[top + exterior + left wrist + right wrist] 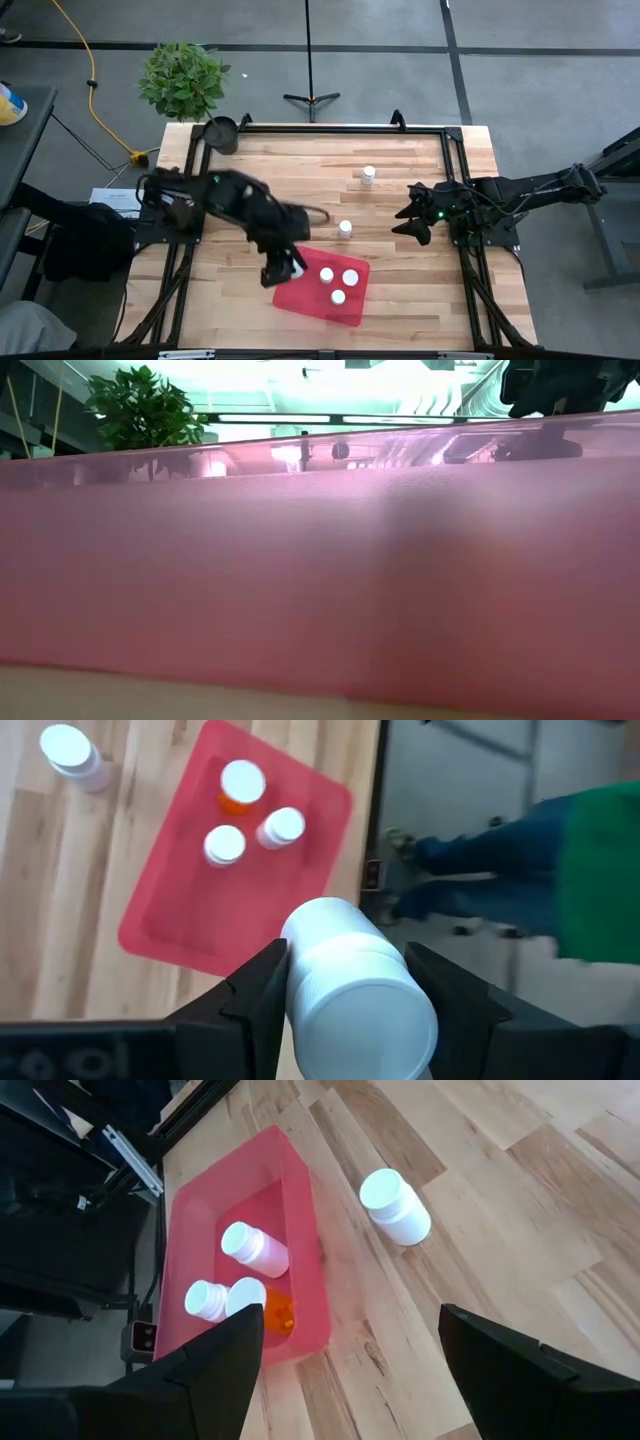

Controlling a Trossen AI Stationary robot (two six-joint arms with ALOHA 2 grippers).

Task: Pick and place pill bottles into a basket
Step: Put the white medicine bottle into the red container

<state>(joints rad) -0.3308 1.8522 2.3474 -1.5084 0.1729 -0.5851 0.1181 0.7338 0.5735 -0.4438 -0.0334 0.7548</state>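
Observation:
The red tray (352, 306) lies at the table's near middle and holds three white-capped bottles (338, 283), one with an orange body (236, 800). My left gripper (285, 268) is over the tray's left edge, shut on a white bottle (355, 990). Two more bottles stand on the wood, one (345, 229) just beyond the tray and one (368, 175) farther back. My right gripper (412, 215) is open and empty, right of the nearer loose bottle (395, 1205). In the low view the tray's wall (320, 560) fills the picture. My left gripper pinches the white bottle between its two fingers, one on each side of the bottle's round wall (300, 975). The fingers slant down from the table's left. The bottle is lifted clear, above the tray's left edge (150, 935).
A small dark round pot (221, 133) stands at the table's far left corner, with a leafy plant (184, 80) growing out of it. A person's legs (470, 870) show beyond the table's near edge. Bare wood lies between the tray and my right gripper.

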